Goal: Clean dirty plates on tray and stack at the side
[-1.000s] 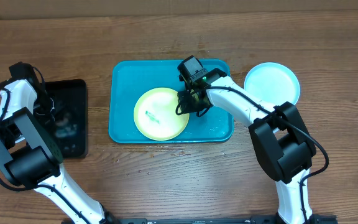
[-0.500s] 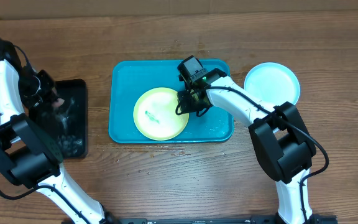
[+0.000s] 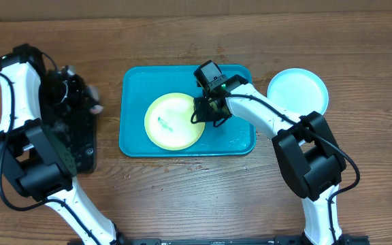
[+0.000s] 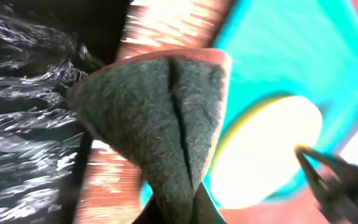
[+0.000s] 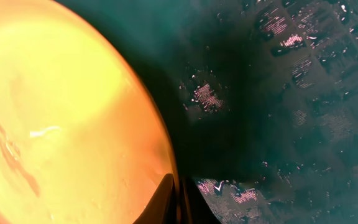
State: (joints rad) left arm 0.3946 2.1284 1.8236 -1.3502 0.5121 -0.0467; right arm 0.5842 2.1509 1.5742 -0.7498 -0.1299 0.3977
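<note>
Right wrist view: the right pincer (image 5: 178, 200) is clenched on the rim of the yellow-green plate (image 5: 61, 112), which lies smeared in the tray (image 5: 278, 124). Toward the surface's left edge, the left pincer (image 3: 73, 92) grasps a sponge (image 4: 160, 118) above the black tray (image 3: 86, 146). Near the right edge a light blue plate (image 3: 298, 92) lies outside the tray, seemingly clean. I judge the smeared plate is yet to be wiped and stacked.

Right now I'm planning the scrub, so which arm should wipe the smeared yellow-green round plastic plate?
Left, probably: the left gripper is shut on the green-faced sponge beside the teal rectangular plastic tray, while the right gripper is pinching the rim of the yellow-green plate.
</note>
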